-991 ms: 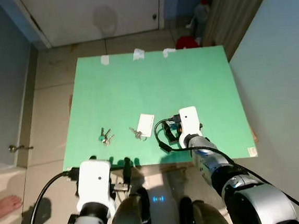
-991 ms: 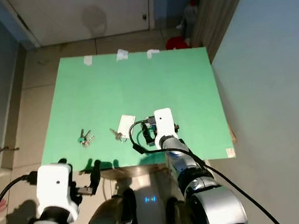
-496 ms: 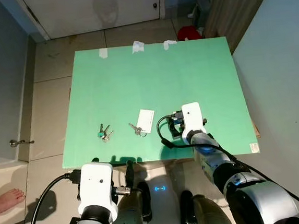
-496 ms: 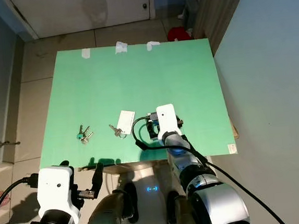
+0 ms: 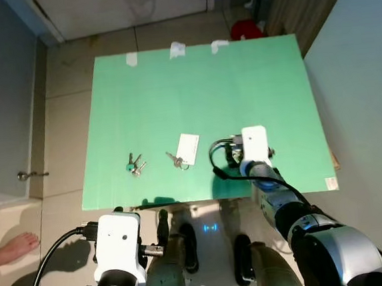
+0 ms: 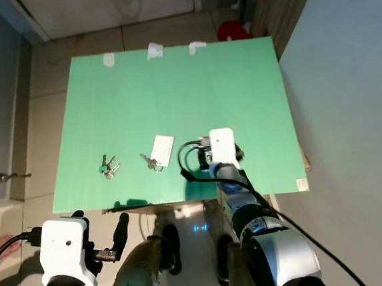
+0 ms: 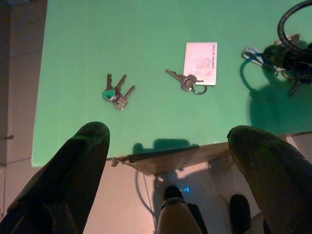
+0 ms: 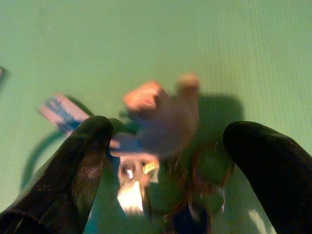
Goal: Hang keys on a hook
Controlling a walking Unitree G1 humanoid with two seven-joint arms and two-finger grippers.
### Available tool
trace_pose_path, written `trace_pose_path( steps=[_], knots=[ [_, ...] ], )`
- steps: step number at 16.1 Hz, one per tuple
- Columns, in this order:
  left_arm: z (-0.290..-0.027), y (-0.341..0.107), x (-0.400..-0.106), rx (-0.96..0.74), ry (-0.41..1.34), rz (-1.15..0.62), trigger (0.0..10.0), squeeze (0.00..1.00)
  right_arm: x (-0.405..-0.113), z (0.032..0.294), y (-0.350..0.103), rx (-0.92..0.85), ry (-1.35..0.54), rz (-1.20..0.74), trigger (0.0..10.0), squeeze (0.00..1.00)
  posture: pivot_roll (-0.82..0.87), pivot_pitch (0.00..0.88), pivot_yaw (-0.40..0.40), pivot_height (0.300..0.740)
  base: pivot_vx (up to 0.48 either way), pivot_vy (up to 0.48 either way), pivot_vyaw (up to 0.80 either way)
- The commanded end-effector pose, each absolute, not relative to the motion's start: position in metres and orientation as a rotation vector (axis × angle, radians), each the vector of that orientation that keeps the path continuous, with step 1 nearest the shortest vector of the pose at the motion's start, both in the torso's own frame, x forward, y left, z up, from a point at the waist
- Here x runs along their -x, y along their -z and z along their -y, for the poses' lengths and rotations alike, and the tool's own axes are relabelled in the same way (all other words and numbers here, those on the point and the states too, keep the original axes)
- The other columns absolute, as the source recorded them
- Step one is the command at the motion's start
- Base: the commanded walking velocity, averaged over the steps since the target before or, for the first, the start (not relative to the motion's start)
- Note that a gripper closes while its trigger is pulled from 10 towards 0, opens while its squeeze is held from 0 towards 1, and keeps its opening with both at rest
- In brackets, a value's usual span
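Three bunches of keys lie on the green table (image 5: 199, 89). Keys with a teal cap (image 5: 134, 166) are at the front left, and keys with a white tag (image 5: 184, 151) are in the middle. A bunch with a pinkish figure charm (image 8: 156, 117) and a blue-white tag (image 8: 61, 111) lies at the front right. My right gripper (image 8: 165, 161) is over that bunch, open, one finger on each side, and I cannot tell if they touch it. My left gripper (image 7: 168, 161) is held open above table height, just in front of the table's front edge.
White tape pieces (image 5: 176, 49) mark the table's far edge. A pale wall runs along the right. A door (image 5: 125, 1) stands beyond the table, with a red object (image 5: 244, 28) by it. A person's bare foot (image 5: 13, 249) rests on the floor at the left.
The whole picture has shifted, so the camera moved. My right gripper stays over the charm bunch, and the keys lie where they were.
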State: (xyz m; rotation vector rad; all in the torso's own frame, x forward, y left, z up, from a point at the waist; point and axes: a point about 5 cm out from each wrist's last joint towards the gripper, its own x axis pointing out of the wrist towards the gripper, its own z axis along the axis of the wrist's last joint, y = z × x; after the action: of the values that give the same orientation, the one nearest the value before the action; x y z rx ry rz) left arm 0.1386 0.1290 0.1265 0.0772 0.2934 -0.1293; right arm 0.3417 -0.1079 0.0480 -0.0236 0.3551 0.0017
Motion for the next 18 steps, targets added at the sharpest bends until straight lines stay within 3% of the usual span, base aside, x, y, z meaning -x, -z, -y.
trace_pose_path(
  steps=[1, 3, 4, 5, 18],
  knots=[
    [-0.131, -0.128, -0.135, -0.079, 0.129, -0.309, 10.0, 0.00, -0.328, 0.111, -0.028, -0.017, 0.037, -0.459, 10.0, 0.00, 0.39, 0.406, 0.086, 0.740, 0.000, 0.000, 0.00],
    [-0.131, -0.129, -0.136, -0.078, 0.128, -0.309, 10.0, 0.00, -0.325, 0.112, -0.024, -0.033, 0.049, -0.484, 10.0, 0.00, 0.38, 0.404, 0.085, 0.740, 0.000, 0.000, 0.00],
    [-0.131, -0.128, -0.136, -0.078, 0.128, -0.310, 10.0, 0.00, -0.325, 0.111, -0.024, -0.039, 0.044, -0.481, 7.7, 0.00, 0.37, 0.396, 0.080, 0.740, 0.000, 0.000, 0.00],
    [-0.130, -0.128, -0.137, -0.076, 0.129, -0.309, 10.0, 0.00, -0.326, 0.109, -0.025, -0.051, 0.022, -0.470, 0.0, 0.00, 0.37, 0.393, 0.077, 0.740, 0.000, 0.000, 0.00],
    [-0.119, -0.120, -0.168, -0.058, 0.159, -0.256, 10.0, 0.00, -0.338, 0.098, -0.044, -0.237, -0.083, -0.379, 0.0, 0.00, 0.24, 0.318, 0.018, 0.740, 0.000, 0.000, 0.00]
  ],
)
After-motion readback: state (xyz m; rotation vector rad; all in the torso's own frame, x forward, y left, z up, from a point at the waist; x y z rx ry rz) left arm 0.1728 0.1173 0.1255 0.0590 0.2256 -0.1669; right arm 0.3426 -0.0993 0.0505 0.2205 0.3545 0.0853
